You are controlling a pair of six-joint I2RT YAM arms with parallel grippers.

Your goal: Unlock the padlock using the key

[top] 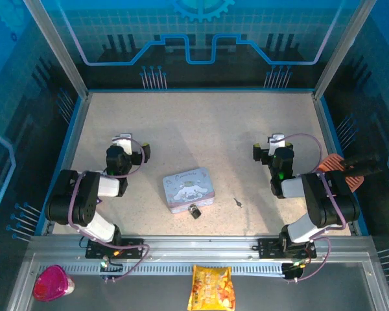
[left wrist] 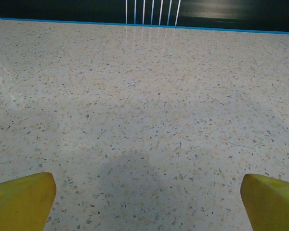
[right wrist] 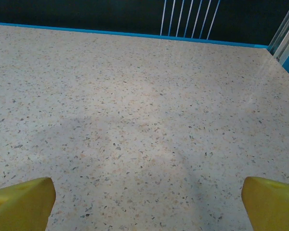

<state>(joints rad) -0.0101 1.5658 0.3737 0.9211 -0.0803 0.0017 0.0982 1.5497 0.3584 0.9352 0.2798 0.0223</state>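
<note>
The small dark padlock (top: 195, 211) lies on the speckled table, touching the near edge of a pale blue cartoon tin (top: 188, 190). The tiny dark key (top: 237, 202) lies on the table to the right of the tin. My left gripper (top: 126, 144) rests folded at the left, well away from both, open with only bare table between its yellow fingertips (left wrist: 21, 199). My right gripper (top: 272, 146) sits at the right, behind the key, also open, its yellow fingertips (right wrist: 272, 202) wide apart over bare table.
A blue-edged rim and dark walls (top: 194, 87) bound the table. An orange-and-black tool (top: 347, 170) lies outside the right edge. A pink object (top: 52, 283) and a yellow snack bag (top: 212, 288) sit on the near rail, off the table.
</note>
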